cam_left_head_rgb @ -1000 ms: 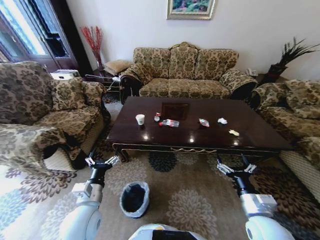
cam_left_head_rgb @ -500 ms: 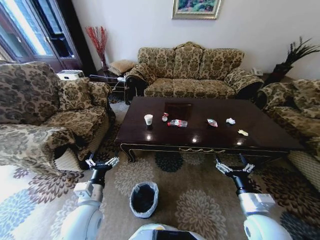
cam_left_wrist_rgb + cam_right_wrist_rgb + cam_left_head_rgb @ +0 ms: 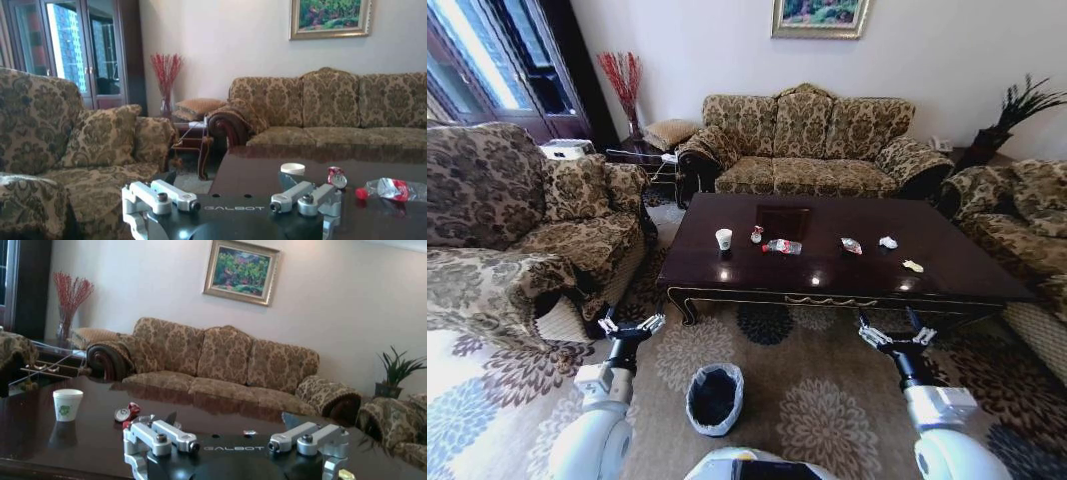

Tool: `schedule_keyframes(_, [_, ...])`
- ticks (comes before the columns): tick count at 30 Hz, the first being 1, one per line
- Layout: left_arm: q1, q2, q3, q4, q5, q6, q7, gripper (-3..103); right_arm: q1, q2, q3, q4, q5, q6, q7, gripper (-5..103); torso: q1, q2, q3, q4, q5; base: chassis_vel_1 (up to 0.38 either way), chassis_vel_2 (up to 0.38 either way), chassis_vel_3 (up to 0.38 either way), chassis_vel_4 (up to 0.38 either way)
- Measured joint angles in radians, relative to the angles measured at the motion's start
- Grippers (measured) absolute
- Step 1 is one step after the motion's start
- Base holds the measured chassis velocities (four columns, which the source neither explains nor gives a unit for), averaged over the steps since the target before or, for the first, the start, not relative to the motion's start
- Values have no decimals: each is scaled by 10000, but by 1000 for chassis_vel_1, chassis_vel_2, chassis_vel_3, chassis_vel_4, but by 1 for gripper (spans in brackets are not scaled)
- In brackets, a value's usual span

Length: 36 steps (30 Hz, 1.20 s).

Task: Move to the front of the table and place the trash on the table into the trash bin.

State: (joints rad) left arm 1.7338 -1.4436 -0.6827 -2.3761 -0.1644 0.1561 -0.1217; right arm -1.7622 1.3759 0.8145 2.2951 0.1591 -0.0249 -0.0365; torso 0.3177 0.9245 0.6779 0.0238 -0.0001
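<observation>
1. Left tool [image 3: 630, 325] and right tool [image 3: 897, 334] both low over the carpet, fingers spread apart, gripping nothing, short of the table [image 3: 727, 280] front edge.
2. Trash spread across the table, beyond both tools: white paper cup [image 3: 724, 239], small red-and-white piece [image 3: 756, 235], clear plastic bottle [image 3: 783, 246] with red label, colourful wrapper [image 3: 852, 245], crumpled tissue [image 3: 888, 242], yellowish scrap [image 3: 913, 266].
3. Trash bin [image 3: 715, 399] on the carpet between the arms, nearer the left one, bag folded over its rim.
4. Patterned sofa [image 3: 812, 145] behind the table, armchair [image 3: 517, 230] off to the left.
5. Reads "GALBOT" on each tool body in the wrist views.
</observation>
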Motion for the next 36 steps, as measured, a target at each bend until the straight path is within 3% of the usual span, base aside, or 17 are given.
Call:
schedule_keyframes(34, [0, 1, 0, -6, 1, -3, 5, 100, -1, 0, 2, 7, 1, -3, 0, 100, 0, 0, 0, 0, 1, 0, 0, 0, 0])
schedule_keyframes(36, [-173, -11, -35, 442, -157, -410, -150, 100, 0, 0, 2, 7, 1, -3, 1, 100, -1, 0, -2, 0, 9, 0, 0, 0, 0])
